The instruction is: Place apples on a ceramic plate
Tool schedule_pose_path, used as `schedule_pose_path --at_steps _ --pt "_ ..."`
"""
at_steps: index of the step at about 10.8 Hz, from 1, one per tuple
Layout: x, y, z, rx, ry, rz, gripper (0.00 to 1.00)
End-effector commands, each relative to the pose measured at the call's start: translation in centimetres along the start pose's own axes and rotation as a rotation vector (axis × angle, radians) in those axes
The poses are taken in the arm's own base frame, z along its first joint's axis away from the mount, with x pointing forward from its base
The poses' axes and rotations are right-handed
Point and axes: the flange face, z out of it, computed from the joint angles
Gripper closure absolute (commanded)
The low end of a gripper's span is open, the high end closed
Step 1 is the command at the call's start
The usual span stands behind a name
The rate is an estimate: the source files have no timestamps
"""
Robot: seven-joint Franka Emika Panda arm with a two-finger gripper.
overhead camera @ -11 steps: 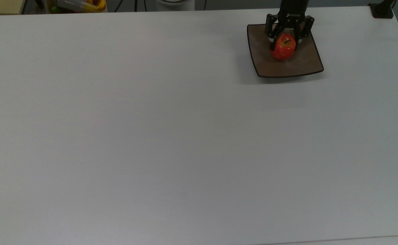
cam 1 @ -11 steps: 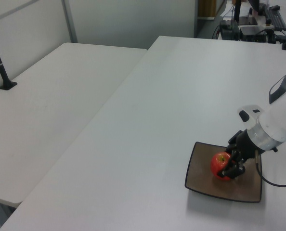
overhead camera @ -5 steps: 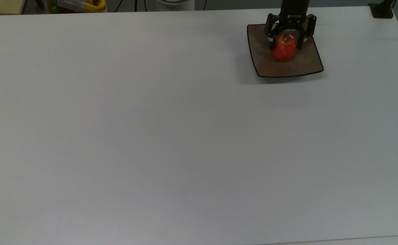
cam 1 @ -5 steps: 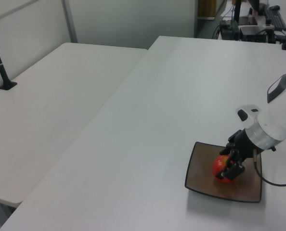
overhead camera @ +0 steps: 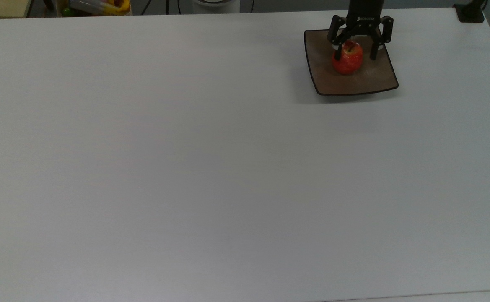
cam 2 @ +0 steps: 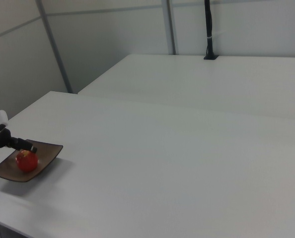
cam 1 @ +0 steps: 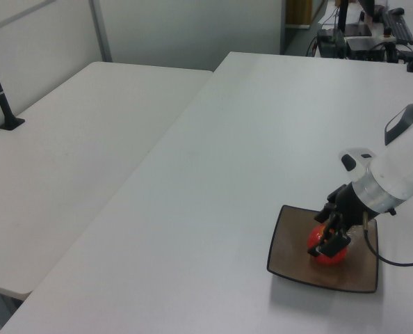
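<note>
**Red apple sat on the square plate, gripper spread around it**

The small glossy red apple [overhead camera: 347,61] with a yellowish patch at its stem rested on the square brownish-taupe ceramic plate [overhead camera: 333,82] with a thin dark rim, a little toward the plate's 12 o'clock edge in the top view. The plate lay flat on the large white table [overhead camera: 211,167], far out toward 1 o'clock in the top view.

The black two-finger gripper [overhead camera: 355,53] hung over the apple with its fingers spread, one finger [overhead camera: 338,52] at the apple's 9 o'clock side and the other standing clear of the fruit at 3 o'clock; the apple was released, not clamped. In the left view the white arm [cam 1: 394,182] reached in from 3 o'clock, its gripper [cam 1: 329,241] just over the apple [cam 1: 329,255]. In the right view the apple [cam 2: 27,161] sat on the plate [cam 2: 45,157] at 8 o'clock.
</note>
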Motion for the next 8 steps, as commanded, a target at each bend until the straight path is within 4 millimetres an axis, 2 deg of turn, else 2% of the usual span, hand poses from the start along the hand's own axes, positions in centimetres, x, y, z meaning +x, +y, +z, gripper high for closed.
schedule_pose_path --at_steps 1,3,5,6,8 --pt "4.5 0.4 -3.6 -0.019 0.056 0.108 0.0" --pt "9.4 0.6 -6.9 -0.045 0.009 0.25 0.0" --pt "14.8 1.6 -12.0 -0.048 -0.091 0.354 0.0" --pt "17.3 2.9 -14.6 -0.038 -0.159 0.4 0.0" --pt "20.6 7.1 -19.2 -0.042 -0.278 0.461 0.0"
